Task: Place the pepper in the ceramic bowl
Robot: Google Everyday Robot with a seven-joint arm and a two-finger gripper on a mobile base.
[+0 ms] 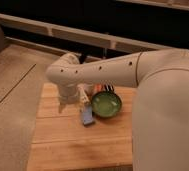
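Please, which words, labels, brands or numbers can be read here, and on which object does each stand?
None can be read. The small flat blue object by the gripper, left of the round glossy green ceramic bowl, may carry print, but none is legible. The white robot arm and light wooden table show no lettering.

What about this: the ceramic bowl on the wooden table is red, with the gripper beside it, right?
No: the camera view shows the ceramic bowl is green, not red. It does sit on the wooden table, the gripper beside it.
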